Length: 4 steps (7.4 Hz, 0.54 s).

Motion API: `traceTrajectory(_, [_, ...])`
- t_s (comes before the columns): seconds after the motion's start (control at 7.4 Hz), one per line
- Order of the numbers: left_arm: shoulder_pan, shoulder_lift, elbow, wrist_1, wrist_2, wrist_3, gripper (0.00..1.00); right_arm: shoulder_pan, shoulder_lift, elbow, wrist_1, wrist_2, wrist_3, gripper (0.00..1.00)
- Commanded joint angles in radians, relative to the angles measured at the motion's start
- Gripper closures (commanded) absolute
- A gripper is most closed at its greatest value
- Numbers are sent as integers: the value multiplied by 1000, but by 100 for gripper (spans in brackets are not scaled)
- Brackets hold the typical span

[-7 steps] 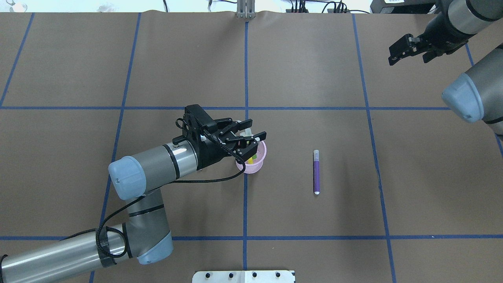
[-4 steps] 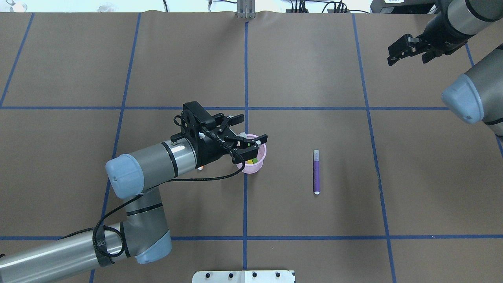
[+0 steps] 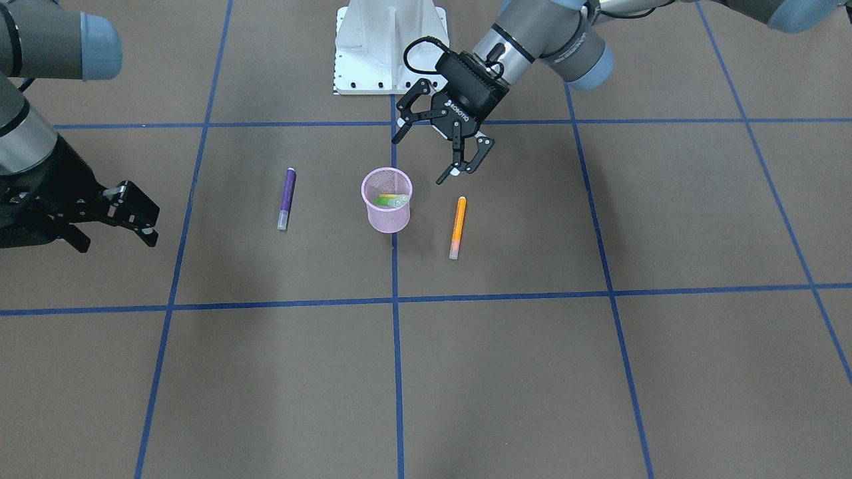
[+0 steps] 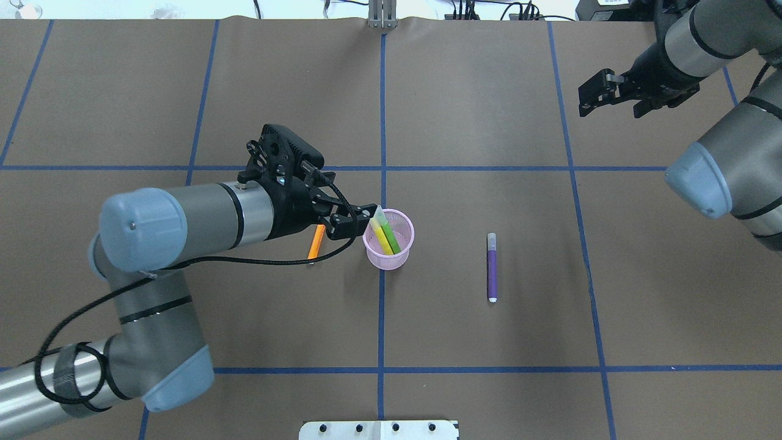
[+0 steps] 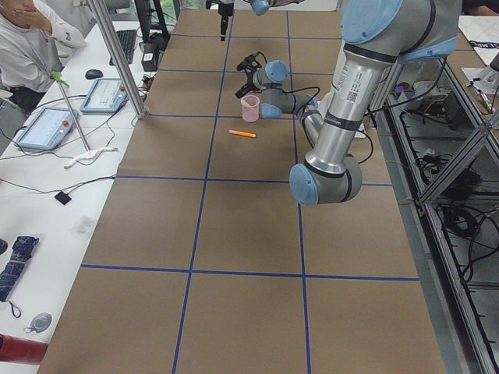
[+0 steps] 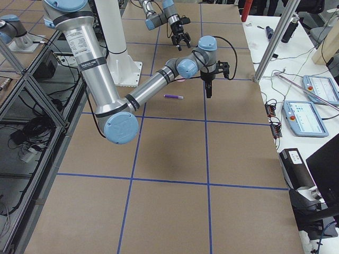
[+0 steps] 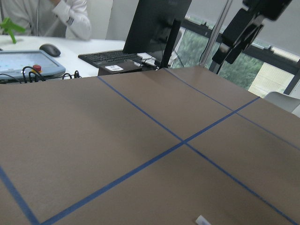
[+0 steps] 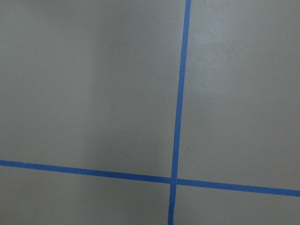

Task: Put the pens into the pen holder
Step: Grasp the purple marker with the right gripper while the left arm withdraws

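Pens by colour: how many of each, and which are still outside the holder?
Green pen: 1, in the pen holder
Yellow pen: 1, in the pen holder
Orange pen: 1, on the table
Purple pen: 1, on the table
Total: 4 pens, 2 in, 2 out

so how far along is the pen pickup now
Done: the slim green pen and slim yellow pen lean inside the small pink wire-mesh cup. In hand: nothing; the left gripper hangs open near the cup, the right gripper open, far off. Left: the slim orange pen and slim purple pen, flat on the table either side of the cup.
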Motion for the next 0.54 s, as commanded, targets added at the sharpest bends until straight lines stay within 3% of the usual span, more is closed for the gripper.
traceTrajectory(0.0, [-207,1,-160,529,-298,14,0,-112,-6,48,0,-81,174,0])
traceTrajectory(0.14, [-275,2,-160,601,-385,16,0,-181,-8,63,-1,-145,259,0])
traceTrajectory(0.41, [-305,14,-158,608,-399,16,0,-352,-40,84,0,-313,431,0])
